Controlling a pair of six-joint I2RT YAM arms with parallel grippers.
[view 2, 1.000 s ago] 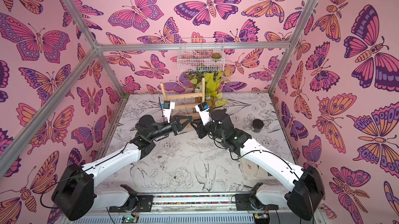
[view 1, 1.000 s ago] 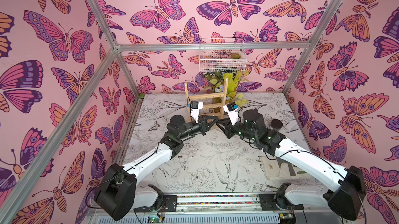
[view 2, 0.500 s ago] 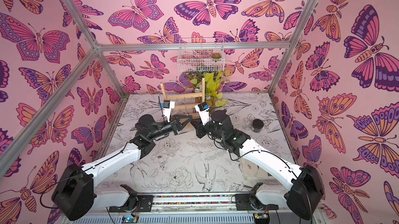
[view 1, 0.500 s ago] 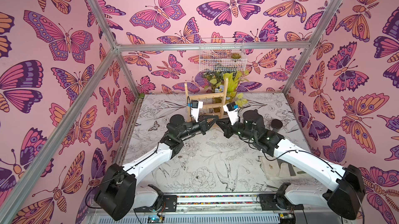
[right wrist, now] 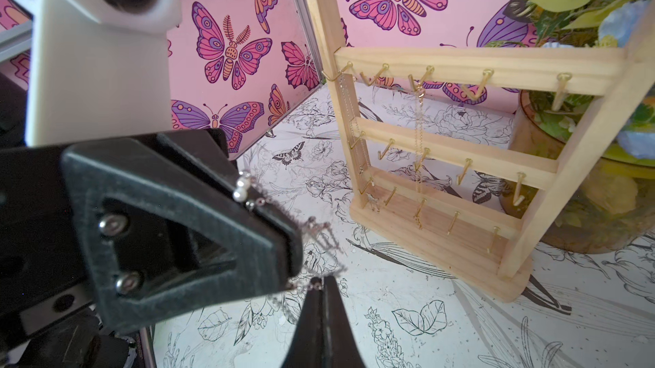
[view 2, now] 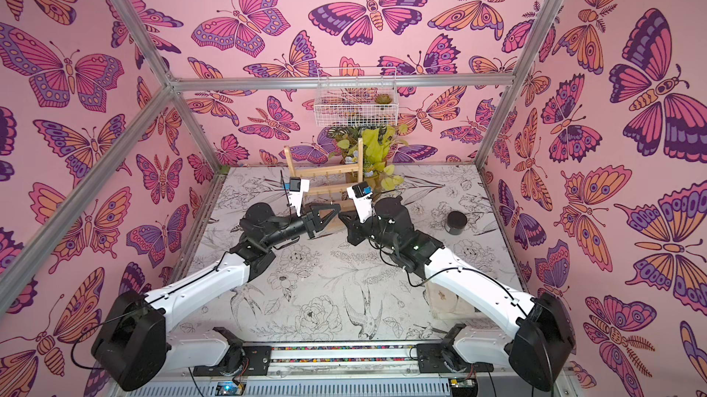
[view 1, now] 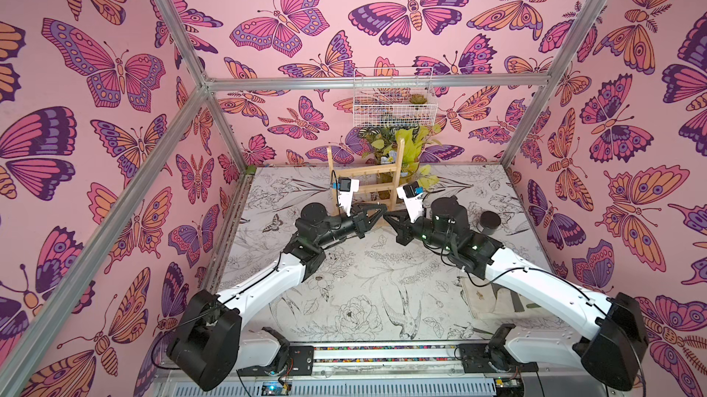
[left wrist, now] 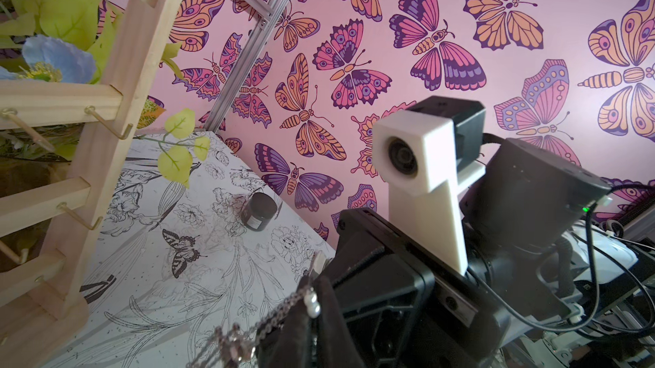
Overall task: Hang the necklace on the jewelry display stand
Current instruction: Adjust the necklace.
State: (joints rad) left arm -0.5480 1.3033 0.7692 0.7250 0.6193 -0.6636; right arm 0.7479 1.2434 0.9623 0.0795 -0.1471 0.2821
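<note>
Left gripper (right wrist: 299,240) and right gripper (right wrist: 320,283) both pinch the necklace (right wrist: 260,202); pulling apart could snap it before the desk (right wrist: 460,330)'s back-edge stand (right wrist: 478,68).

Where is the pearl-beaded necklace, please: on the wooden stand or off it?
Off it: the necklace is strung between the left gripper and right gripper, apart from the jewelry display stand and its hooks.
</note>
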